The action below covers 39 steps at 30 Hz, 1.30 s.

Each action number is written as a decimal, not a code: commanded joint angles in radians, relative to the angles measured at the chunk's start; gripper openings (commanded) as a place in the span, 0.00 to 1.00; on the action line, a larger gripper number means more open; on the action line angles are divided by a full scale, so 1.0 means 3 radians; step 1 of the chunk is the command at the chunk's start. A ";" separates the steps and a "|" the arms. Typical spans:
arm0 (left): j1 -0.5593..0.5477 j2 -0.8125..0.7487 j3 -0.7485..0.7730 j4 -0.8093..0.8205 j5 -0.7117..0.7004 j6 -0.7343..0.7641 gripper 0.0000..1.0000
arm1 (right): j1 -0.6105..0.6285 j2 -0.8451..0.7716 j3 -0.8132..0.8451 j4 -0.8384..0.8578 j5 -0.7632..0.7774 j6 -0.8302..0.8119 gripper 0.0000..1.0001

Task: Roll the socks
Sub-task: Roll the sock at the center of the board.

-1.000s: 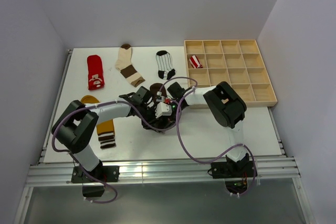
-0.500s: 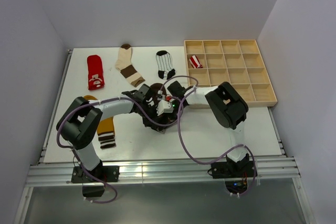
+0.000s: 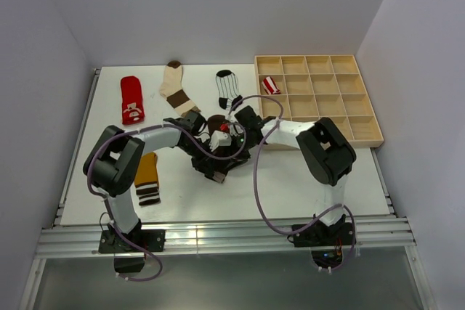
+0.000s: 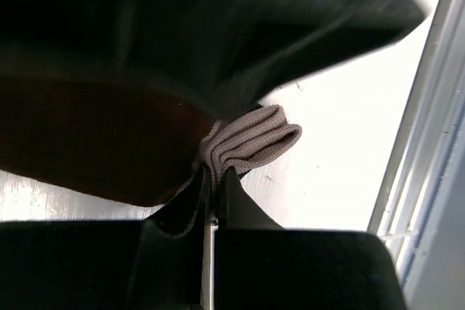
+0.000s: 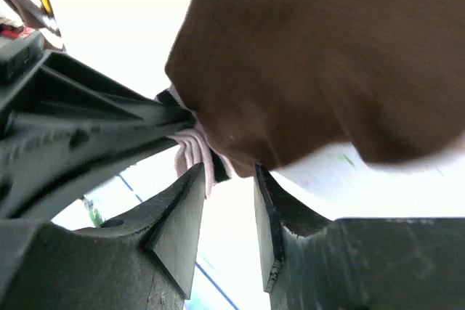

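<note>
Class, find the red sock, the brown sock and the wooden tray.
red sock (image 3: 131,92), top view, its plain red part.
brown sock (image 5: 312,56), right wrist view, middle of the fabric.
wooden tray (image 3: 330,85), top view, an empty compartment.

This was a robotics lab test cell, not a home. Plain white panels (image 3: 218,12) boxed in a white worktop (image 3: 290,186) on three sides. Aluminium extrusion rails (image 3: 232,241) ran along its near edge, where the left arm (image 3: 116,168) and right arm (image 3: 327,154) were bolted, trailing loose purple cables (image 3: 254,183). A wooden compartment tray (image 3: 360,142) and small socks (image 3: 131,99), most spread flat and one rolled up in the tray, were the only props.
</note>
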 commanded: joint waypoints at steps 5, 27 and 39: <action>0.0253 0.0351 0.0277 -0.0476 0.0282 0.0013 0.00 | -0.0077 -0.0737 -0.0392 0.0453 0.0655 0.0236 0.40; 0.0503 0.1031 0.0753 -0.1049 0.0421 -0.0089 0.00 | 0.1339 -0.1735 -0.1104 0.1328 0.2726 -0.0627 0.41; 0.0549 0.1164 0.0876 -0.1285 0.0329 -0.0012 0.00 | 0.1672 -0.0952 -0.0557 0.1200 0.2814 -0.1118 0.43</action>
